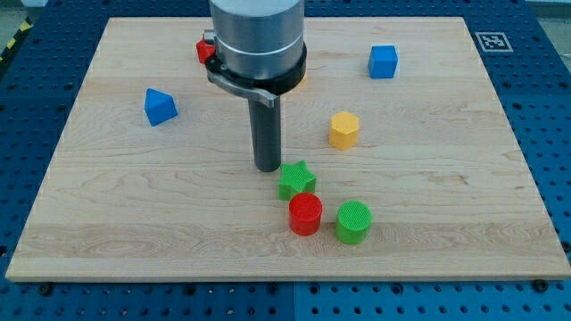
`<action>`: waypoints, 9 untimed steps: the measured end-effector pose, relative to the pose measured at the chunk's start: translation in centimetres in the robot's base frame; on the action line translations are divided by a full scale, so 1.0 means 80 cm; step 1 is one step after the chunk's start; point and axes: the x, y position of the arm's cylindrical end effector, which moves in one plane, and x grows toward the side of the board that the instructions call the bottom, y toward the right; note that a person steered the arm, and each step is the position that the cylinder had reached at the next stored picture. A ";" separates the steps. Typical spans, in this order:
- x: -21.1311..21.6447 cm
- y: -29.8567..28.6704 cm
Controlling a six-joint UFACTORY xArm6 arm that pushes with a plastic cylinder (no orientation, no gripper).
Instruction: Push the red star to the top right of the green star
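Observation:
The green star (296, 180) lies on the wooden board a little below the middle. My tip (268, 168) stands just to its upper left, close to it or touching it. Only a small red part of what may be the red star (204, 51) shows at the view's top, left of the arm's grey body, which hides the rest. A red cylinder (305, 214) sits right below the green star, and a green cylinder (353, 222) sits to the right of the red one.
A yellow hexagonal block (343, 130) lies to the upper right of the green star. A blue cube (383, 61) sits near the top right. A blue triangular block (160, 106) sits at the left. A sliver of orange or yellow (302, 78) shows behind the arm.

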 end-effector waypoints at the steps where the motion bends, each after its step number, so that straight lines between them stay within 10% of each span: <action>1: 0.004 0.023; 3: 0.037 0.096; 7: -0.175 -0.143; 9: -0.325 -0.129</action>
